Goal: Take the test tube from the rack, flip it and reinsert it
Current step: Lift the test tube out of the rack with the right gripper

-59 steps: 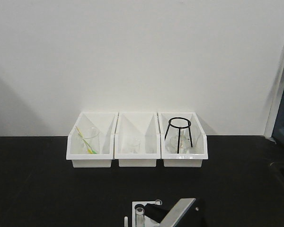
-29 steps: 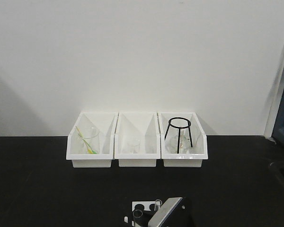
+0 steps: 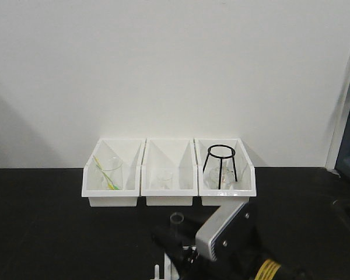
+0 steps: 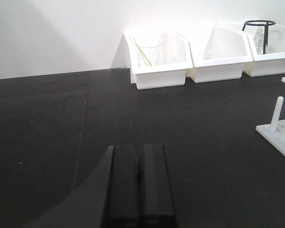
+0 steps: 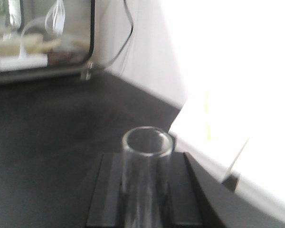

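My right gripper [image 5: 146, 190] is shut on the test tube [image 5: 146, 166], a clear glass tube that stands upright between its black fingers with its open mouth up. In the front view the tube [image 3: 177, 223] is lifted above the white rack [image 3: 170, 269], whose pegs show at the bottom edge, and the right gripper [image 3: 178, 239] holds it there. The rack's pegs also show at the right edge of the left wrist view [image 4: 280, 124]. My left gripper [image 4: 138, 164] is shut and empty, low over the black table, left of the rack.
Three white bins stand along the back wall: the left one [image 3: 112, 173] holds a beaker with a yellow-green rod, the middle one [image 3: 168, 172] a small glass, the right one [image 3: 226, 170] a black tripod stand. A glass-fronted box [image 5: 42, 38] stands far off.
My right gripper has risen with the test tube, lifting it up out of the rack. The arm now hides most of the rack. The left gripper's earlier state is not shown.
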Robot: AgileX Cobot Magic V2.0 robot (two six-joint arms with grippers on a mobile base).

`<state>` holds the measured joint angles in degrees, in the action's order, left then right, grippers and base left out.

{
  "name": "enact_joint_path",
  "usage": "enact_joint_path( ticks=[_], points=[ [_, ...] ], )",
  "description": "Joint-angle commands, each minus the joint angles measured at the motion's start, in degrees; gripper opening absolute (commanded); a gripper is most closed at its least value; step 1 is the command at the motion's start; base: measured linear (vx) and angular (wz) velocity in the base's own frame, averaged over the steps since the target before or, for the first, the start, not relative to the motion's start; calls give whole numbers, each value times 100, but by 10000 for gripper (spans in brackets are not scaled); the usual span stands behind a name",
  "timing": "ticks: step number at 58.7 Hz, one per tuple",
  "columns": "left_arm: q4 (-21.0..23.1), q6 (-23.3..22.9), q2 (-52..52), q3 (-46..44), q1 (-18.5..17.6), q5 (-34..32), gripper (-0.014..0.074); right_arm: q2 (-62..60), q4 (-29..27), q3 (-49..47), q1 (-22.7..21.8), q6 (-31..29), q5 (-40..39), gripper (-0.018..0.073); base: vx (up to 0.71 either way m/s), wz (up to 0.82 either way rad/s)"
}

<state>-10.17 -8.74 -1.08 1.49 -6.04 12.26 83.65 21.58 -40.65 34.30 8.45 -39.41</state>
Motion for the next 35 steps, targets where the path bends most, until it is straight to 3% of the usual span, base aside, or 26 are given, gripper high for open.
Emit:
enact_joint_path(
  ticks=[1, 8, 12, 17, 23, 27, 30, 35],
  points=[
    [27, -50, -43, -23, -1, -442, -6, -857, -42, -619, -2, -24, 142, -13, 0, 0],
    [27, -50, -43, -23, -1, -442, -6, -1303, -2, -1256, -2, -195, 1217, -13, 0, 0],
    [27, -50, -43, -23, -1, -442, -6, -1424, 273, -1533, -2, -723, 1802, -11, 0, 0],
    [27, -50, -43, -23, -1, -442, -6, -1476, 1147, -1731, -2, -1829, 2443, -11, 0, 0],
    [27, -50, -43, -23, -1, -442, -6, -1483, 2949, -1749, -2, -3653, 3279, -11, 0, 0],
    [27, -50, -43, -23, -1, -442, -6, -1477, 3913, -1742, -2, -4481, 3815, -11, 0, 0],
    [27, -50, -43, -23, -1, -442, -6, -1472, 4305, -1742, -2, -4685, 4125, -11, 0, 0],
    [27, -50, -43, -23, -1, -442, -6, -1479, 4319, -1742, -2, -4474, 4321, -11, 0, 0]
  ],
)
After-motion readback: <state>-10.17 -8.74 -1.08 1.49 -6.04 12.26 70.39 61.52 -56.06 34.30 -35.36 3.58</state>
